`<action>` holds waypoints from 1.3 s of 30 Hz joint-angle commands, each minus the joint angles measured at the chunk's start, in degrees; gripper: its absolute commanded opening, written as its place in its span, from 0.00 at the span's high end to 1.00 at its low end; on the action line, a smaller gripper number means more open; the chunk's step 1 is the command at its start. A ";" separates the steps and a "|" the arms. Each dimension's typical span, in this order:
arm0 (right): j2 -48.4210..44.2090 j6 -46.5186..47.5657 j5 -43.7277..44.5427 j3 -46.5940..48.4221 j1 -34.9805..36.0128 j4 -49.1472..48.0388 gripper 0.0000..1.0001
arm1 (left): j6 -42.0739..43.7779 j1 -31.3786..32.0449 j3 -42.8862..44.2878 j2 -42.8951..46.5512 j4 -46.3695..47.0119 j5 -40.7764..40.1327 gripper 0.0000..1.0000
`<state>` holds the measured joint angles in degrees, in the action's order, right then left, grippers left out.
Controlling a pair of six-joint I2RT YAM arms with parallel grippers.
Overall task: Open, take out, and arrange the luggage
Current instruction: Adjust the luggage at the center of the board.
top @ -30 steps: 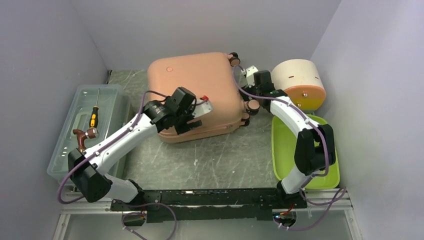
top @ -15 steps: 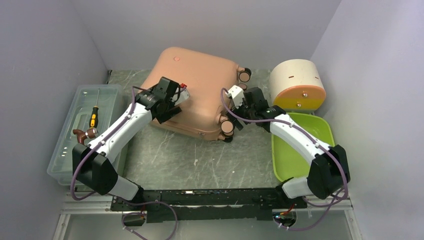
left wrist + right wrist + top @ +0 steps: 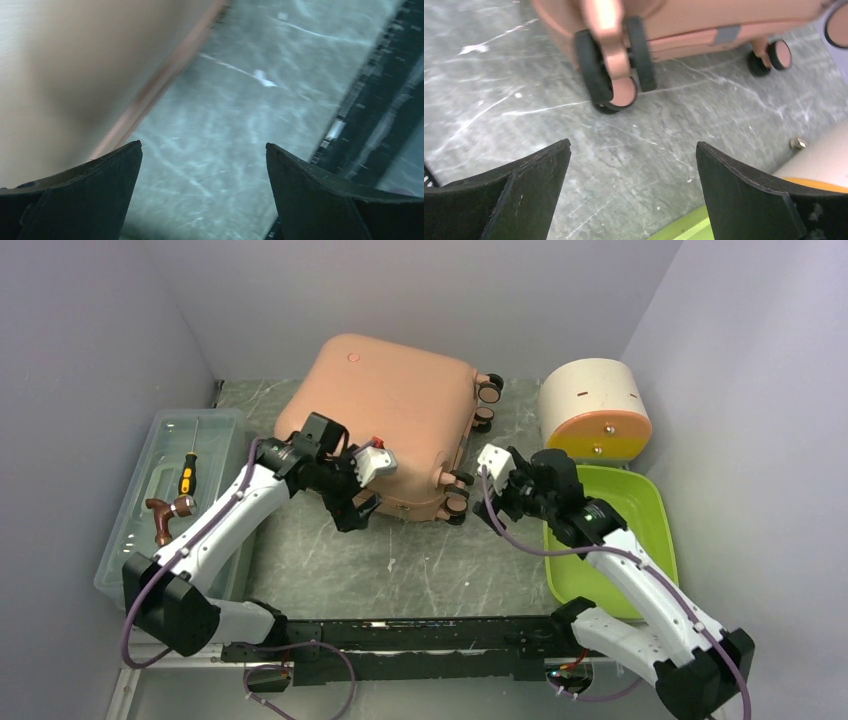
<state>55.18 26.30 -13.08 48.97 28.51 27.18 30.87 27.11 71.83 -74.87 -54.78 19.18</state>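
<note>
The luggage (image 3: 385,415), a salmon-pink hard-shell suitcase, lies flat and closed at the back middle of the table, its wheels (image 3: 458,502) pointing right. My left gripper (image 3: 352,508) hangs open just in front of its near left edge. In the left wrist view the shell (image 3: 70,75) is a blur beside the left finger, and only table shows between the fingertips of the gripper (image 3: 202,150). My right gripper (image 3: 497,505) stands open to the right of the near wheel. The right wrist view shows that wheel (image 3: 614,65) ahead of the empty gripper (image 3: 633,145).
A clear plastic bin (image 3: 130,530) at the left holds a screwdriver (image 3: 187,475) and a brown tool (image 3: 168,512). A lime-green tray (image 3: 640,510) lies at the right, a cream and orange drum (image 3: 595,410) behind it. A small nut (image 3: 796,144) lies on the table.
The luggage swung and slid toward the back left. Both grippers then drew back toward the near side: the left off the shell's top to its front edge, the right away from the wheels.
</note>
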 commanded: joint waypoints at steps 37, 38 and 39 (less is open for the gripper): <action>10.29 1.44 -10.98 2.05 -0.14 -15.60 0.05 | -3.78 -1.80 12.12 -20.04 6.69 -2.41 0.00; 10.23 1.19 -10.62 1.97 -0.59 -16.47 0.05 | -3.65 -1.80 12.61 -20.73 6.22 -1.72 0.01; 10.11 1.02 -9.75 1.79 -0.98 -17.28 0.04 | -3.67 -1.80 13.10 -21.20 5.70 -0.97 0.01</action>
<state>66.39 28.69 -30.89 49.84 29.87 21.87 25.96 25.69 82.63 -90.85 -61.34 15.27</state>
